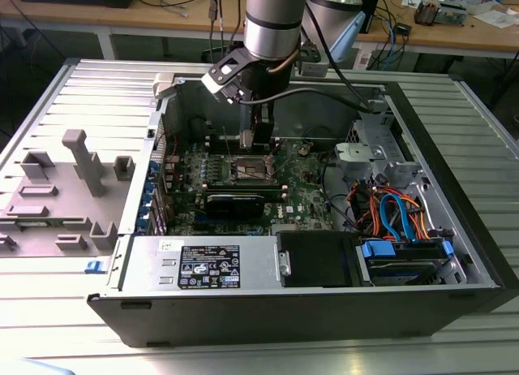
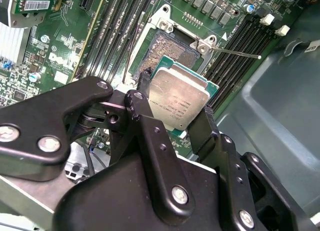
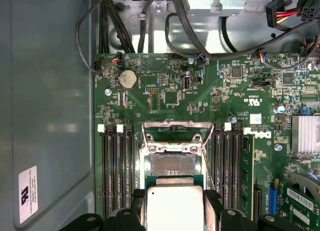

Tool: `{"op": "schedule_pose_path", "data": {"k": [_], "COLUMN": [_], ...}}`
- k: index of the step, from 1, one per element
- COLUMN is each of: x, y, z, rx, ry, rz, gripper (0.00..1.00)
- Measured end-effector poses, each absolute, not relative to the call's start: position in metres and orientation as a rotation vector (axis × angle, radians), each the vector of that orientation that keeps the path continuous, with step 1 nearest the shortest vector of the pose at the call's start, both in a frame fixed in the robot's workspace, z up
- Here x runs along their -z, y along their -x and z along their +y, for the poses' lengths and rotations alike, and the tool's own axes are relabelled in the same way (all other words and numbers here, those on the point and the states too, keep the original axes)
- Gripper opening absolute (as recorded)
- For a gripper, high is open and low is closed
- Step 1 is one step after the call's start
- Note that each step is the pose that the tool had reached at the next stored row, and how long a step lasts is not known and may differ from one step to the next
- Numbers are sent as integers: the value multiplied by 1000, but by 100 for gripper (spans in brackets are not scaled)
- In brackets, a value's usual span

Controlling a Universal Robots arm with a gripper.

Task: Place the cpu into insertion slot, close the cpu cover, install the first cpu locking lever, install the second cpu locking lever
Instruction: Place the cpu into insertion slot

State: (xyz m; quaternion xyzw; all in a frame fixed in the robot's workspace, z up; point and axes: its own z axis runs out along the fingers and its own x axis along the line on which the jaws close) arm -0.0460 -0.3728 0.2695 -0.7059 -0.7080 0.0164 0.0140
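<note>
Your black two-fingered gripper (image 2: 174, 103) pinches the flat square silvery-tan cpu (image 2: 180, 96) by its edges, close to the open, dark-rimmed square insertion slot (image 2: 167, 48).

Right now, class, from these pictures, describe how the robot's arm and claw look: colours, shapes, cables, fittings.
The arm is a thick silvery-grey tube with a black band; black cables loop beside it. The claw is matte black: flat jointed plates held by silver screws, ending in two narrow fingers.

The cpu (image 3: 174, 208) hides (partly) the insertion slot (image 3: 172, 165).
</note>
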Motion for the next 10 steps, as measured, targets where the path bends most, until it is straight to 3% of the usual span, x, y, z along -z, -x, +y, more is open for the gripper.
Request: {"op": "schedule_pose_path", "data": {"k": [10], "x": [-268], "y": [46], "z": [-373], "rx": [-51], "ry": [2198], "rz": [-2205], "gripper": [55]}}
